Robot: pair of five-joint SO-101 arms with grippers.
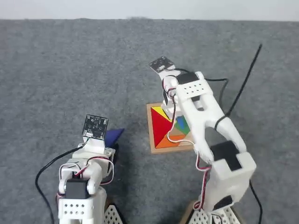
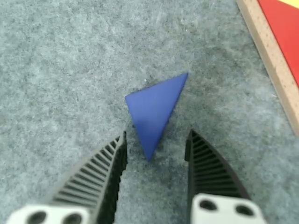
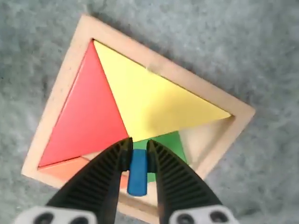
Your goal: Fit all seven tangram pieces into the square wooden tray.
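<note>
On the grey mat (image 2: 56,56), a flat, solid-blue triangle (image 2: 155,112), sharp-cornered

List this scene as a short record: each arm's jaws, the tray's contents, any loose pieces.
Left jaws: open, flanking the blue triangle, not gripping it
Right jaws: shut on a blue piece over the tray
In tray: red triangle, yellow triangle, green piece, orange piece
Loose: blue triangle, flat on the grey felt beside the tray
</note>
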